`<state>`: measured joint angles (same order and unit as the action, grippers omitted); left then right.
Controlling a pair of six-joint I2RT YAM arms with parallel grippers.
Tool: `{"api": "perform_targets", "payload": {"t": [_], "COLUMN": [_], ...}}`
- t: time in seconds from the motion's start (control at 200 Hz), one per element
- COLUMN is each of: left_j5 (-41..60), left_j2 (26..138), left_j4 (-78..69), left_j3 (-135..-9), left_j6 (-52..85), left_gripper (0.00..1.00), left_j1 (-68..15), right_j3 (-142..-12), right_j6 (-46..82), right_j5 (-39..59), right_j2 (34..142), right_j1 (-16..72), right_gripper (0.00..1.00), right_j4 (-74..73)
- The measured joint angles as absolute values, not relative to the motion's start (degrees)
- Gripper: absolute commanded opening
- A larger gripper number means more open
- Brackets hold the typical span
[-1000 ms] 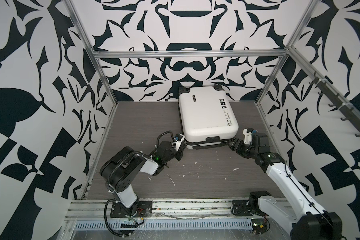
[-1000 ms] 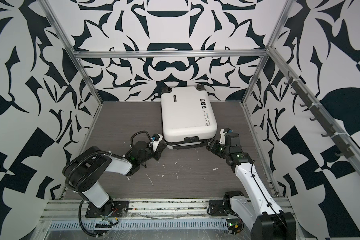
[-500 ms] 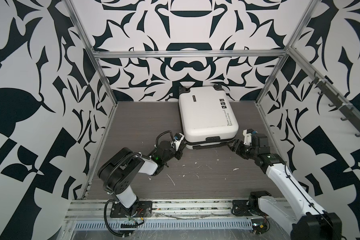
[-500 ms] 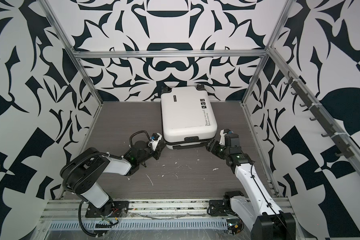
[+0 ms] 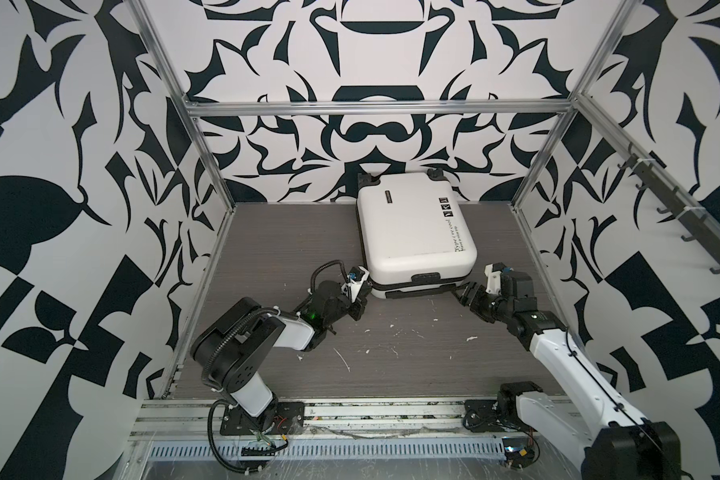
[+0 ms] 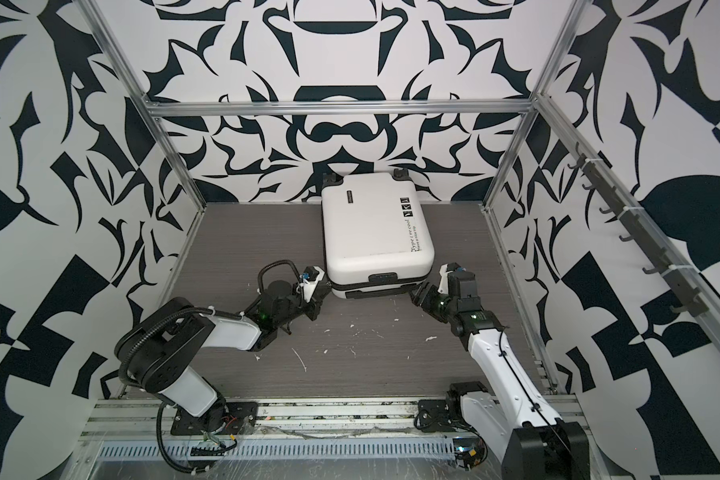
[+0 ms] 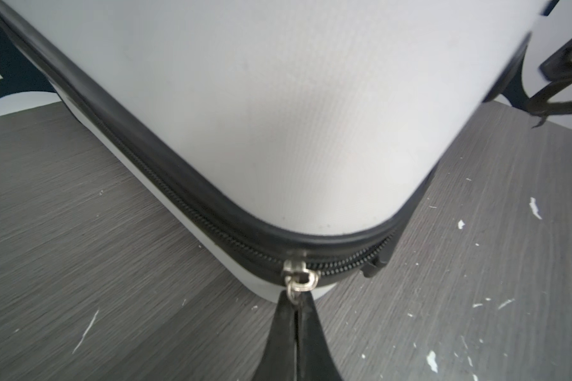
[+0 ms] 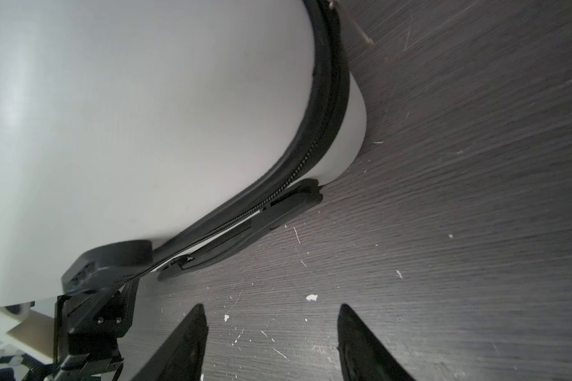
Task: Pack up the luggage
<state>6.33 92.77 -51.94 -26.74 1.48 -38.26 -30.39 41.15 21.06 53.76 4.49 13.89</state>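
Luggage (image 5: 412,232) lies shut at the back of the table (image 5: 283,249), so we're basically onto zipping. Our left gripper (image 7: 297,301) just pinched down on the zipper pull (image 7: 298,280) at the near corner; right gripper (image 8: 271,330) hangs apart, empty, beside the other corner.

Pull tab under zipper slider (image 7: 299,275) hidden inside clamped left gripper (image 7: 297,305); luggage (image 5: 414,232) wheels (image 5: 435,174) at 12 o'clock mostly behind shell.

Luggage (image 5: 414,232) found set close to back wall (image 5: 391,137): no passage behind. Wide bare tabletop (image 5: 283,241) noted left of luggage; narrower strip right. Near corners blocked by left gripper (image 7: 297,305), right gripper (image 8: 273,308).
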Motion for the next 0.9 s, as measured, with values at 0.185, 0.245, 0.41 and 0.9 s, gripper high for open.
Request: {"api": "perform_targets", "payload": {"t": [0.185, 0.245, 0.41, 0.9], "left_j5": [7.1, 7.5, 9.1, 13.1], "left_j2": [91.0, 90.1, 86.4, 81.7], "left_j4": [-49.2, -47.7, -40.8, -24.2], "left_j3": [-26.7, -26.7, -27.4, -31.8], "left_j6": [1.9, 2.1, 3.0, 4.9], "left_gripper": [0.0, 0.0, 0.0, 0.0], "left_j1": [-38.2, -38.2, -38.1, -38.0], "right_j3": [-22.0, -19.1, -14.9, -12.8], "right_j6": [50.3, 53.6, 60.1, 69.0], "right_j5": [21.6, 21.6, 21.1, 18.1], "right_j2": [55.7, 56.4, 57.1, 64.9], "right_j1": [4.5, 4.5, 4.9, 10.3], "right_gripper": [0.65, 0.65, 0.65, 0.55], "right_j4": [1.9, -1.8, -9.6, -27.2]}}
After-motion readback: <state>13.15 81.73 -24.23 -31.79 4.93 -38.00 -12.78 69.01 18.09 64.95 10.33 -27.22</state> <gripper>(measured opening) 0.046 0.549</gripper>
